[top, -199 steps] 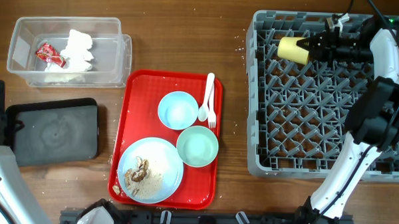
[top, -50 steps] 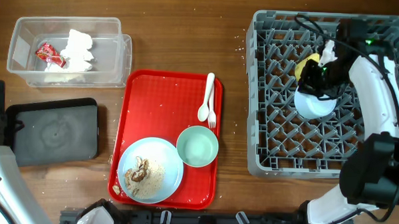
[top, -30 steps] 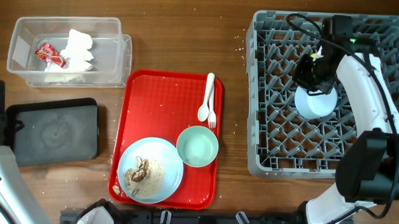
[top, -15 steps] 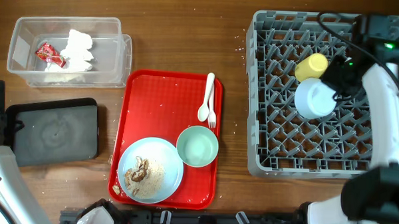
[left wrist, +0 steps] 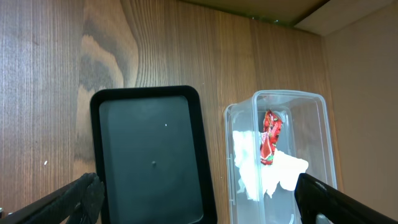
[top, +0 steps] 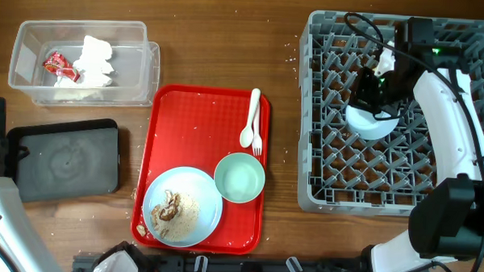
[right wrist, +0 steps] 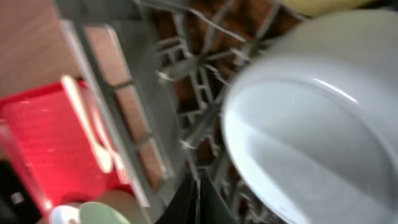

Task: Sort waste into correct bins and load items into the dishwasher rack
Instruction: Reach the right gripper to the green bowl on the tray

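The grey dishwasher rack (top: pixel 321 183) stands at the right. A pale bowl (top: pixel 371 126) lies upside down in it and fills the right wrist view (right wrist: pixel 311 124). My right gripper (top: pixel 363 93) hovers over the bowl's far-left edge; its fingertips (right wrist: pixel 198 186) are shut on nothing. The yellow cup shows only as a sliver (right wrist: pixel 320 5). The other mint bowl (top: pixel 240 177), the blue plate (top: pixel 204 191) with food scraps (top: pixel 171 208), and the spoon and fork (top: pixel 252 120) lie on the red tray. My left gripper (left wrist: pixel 199 208) is open above the black tray (left wrist: pixel 149 149).
The clear tub (top: pixel 139 64) at the back left holds the napkin (top: pixel 94 62) and red wrapper (top: pixel 56 63); both show in the left wrist view (left wrist: pixel 268 134). The red tray (top: pixel 178 126) sits between the tub and the rack. The black tray (top: pixel 64 158) is at the left.
My right gripper moved left from beside the bowl to over its far-left edge, covering the yellow cup. The bowl and rack shifted slightly toward the left.
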`<state>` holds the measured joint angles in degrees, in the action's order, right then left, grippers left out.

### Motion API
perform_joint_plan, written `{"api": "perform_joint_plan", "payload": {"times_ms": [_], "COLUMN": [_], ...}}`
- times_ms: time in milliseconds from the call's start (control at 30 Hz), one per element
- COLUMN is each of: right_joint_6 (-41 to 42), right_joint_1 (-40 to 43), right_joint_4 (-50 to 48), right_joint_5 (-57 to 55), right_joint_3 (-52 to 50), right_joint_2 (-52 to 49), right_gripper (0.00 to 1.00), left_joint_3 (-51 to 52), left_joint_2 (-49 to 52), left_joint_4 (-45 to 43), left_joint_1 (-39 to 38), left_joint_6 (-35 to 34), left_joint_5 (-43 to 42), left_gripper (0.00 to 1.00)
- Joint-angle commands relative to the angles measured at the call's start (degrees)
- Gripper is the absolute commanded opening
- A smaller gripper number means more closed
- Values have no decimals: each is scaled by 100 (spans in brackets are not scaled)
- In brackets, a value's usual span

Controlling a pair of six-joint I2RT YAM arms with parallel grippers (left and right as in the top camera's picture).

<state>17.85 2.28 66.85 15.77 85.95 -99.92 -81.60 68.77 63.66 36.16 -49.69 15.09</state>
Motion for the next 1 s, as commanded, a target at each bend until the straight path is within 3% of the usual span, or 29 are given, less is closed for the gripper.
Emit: {"api": "perform_joint_plan", "payload": {"times_ms": [0, 33, 133, 333, 400, 433, 467, 600, 733, 867, 900, 967], "right_joint_6": [76, 262, 514, 605, 299, -142, -275, -267, -155, -391, -431, -157], "right_joint_1": [15, 114, 404, 308, -13, -315, -835, -2929, -4581, -5272, -5405, -5528], "right_joint_4": [-17, 13, -7, 212, 190, 24, -136, 37, -203, -39, -66, -107], "right_joint_5": [-955, -1628, -2020, -1930, -1340, -560, 46, 72, -271, -415, -426, -577], "right_joint_3": [24, -35, -286, 129, 476, 605, 621, 577, 549, 549, 549, 549], "right_joint_2": [328, 260, -50, 546, 1005, 1217, 1344, 811, -732, -1528, -1604, -1816], "right_gripper": [15, 17, 12, 9, 17, 27, 43, 62, 67, 69, 77, 79], "left_joint_3": [-2, -2, -2, -2, -2, -2, -2, -2, -2, -2, -2, -2], "left_joint_2": [-13, -13, -13, -13, -13, -13, -13, -13, -13, -13, -13, -13], "left_joint_4": [-7, -7, -7, -7, -7, -7, -7, -7, -7, -7, -7, -7], "left_joint_1": [11, 11, 11, 11, 11, 11, 11, 11, 11, 11, 11, 11], "left_joint_6": [-48, -48, -48, -50, -50, -50, -48, -48, -50, -48, -48, -48], "left_joint_5": [13, 13, 13, 13, 13, 13, 13, 13, 15, 13, 13, 13], "left_gripper": [100, 100, 100, 100, 100, 100, 100, 100, 100, 100, 100, 100]}}
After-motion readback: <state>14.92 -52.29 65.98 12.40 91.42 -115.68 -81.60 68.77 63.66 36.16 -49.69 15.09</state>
